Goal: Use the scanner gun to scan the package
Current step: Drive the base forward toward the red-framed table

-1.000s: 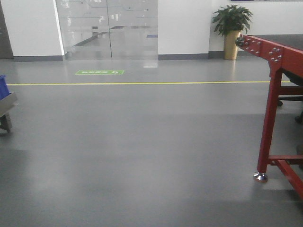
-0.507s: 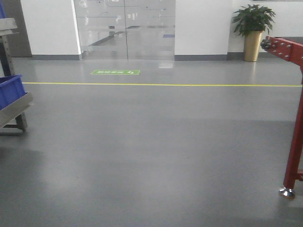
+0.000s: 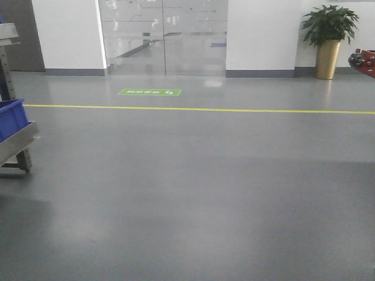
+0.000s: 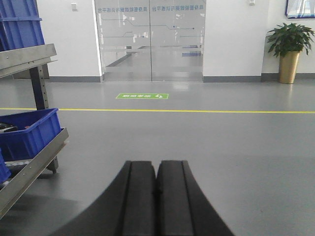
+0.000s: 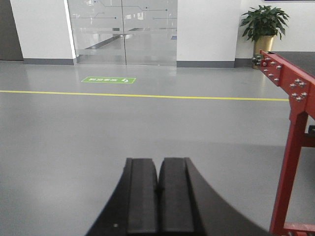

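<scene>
The package and the scanner gun are out of view in every frame. My left gripper (image 4: 156, 164) is shut and empty, its two black fingers pressed together, pointing out over bare grey floor. My right gripper (image 5: 158, 161) is also shut and empty, pointing over the floor. Neither gripper shows in the front view.
A metal rack (image 4: 29, 169) with blue bins (image 4: 27, 130) stands at the left, also in the front view (image 3: 14, 143). A red steel frame (image 5: 290, 128) stands at the right, its tip at the front view's edge (image 3: 366, 60). A yellow floor line (image 3: 199, 109), glass doors (image 3: 164, 35) and a potted plant (image 3: 328, 35) lie ahead.
The front view has swung left: the red frame has slid almost out at the right and the rack with the blue bin has come further in at the left.
</scene>
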### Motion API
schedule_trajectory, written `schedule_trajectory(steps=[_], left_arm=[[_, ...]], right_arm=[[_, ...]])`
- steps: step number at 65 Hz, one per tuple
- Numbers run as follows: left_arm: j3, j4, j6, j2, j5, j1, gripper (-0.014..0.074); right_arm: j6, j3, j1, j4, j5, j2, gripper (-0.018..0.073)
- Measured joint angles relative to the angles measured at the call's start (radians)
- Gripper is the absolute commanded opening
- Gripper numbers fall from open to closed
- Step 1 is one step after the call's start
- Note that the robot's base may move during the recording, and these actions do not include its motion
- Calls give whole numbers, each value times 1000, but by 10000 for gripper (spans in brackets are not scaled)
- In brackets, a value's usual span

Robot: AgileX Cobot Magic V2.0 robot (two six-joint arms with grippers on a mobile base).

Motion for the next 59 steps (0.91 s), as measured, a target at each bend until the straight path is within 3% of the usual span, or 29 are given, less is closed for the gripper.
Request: schedule_trajectory(steps=[59], left_arm=[[0, 0, 0, 0, 0, 0, -111]], right_arm=[[0, 0, 0, 0, 0, 0, -153]])
